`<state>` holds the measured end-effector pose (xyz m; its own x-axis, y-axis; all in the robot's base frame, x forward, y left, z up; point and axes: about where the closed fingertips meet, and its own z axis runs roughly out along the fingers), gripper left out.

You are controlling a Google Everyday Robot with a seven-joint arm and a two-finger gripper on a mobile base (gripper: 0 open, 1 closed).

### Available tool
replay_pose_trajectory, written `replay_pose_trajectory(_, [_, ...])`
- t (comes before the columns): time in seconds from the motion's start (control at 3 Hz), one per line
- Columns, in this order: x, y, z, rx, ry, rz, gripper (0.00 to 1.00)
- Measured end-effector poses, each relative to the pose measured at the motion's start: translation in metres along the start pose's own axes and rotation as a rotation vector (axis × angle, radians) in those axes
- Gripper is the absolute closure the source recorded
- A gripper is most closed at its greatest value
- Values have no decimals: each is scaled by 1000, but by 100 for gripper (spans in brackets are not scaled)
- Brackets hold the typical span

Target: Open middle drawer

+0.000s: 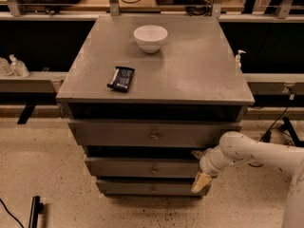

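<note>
The middle drawer is the second grey front of the cabinet, with a small round knob at its centre. It looks shut, roughly flush with the other fronts. My gripper is at the right end of that drawer front, well to the right of the knob. Its fingers stand apart, one tip at the drawer's upper edge and a cream fingertip near its lower edge. It holds nothing. The white arm comes in from the right.
The top drawer and the bottom drawer are shut. On the cabinet top stand a white bowl and a dark snack packet. Low shelves run behind, and cables lie on the floor at the right.
</note>
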<state>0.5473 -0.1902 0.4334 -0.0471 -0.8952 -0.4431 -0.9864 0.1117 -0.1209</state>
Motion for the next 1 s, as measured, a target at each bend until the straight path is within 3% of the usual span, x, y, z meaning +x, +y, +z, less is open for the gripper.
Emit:
replay_pose_trajectory(0.33, [11, -3, 7, -10, 19, 16, 38])
replay_pose_trajectory(0.67, [15, -1, 8, -23, 24, 20, 55])
replay_pose_trajectory(1.0, [15, -1, 6, -23, 24, 20, 54])
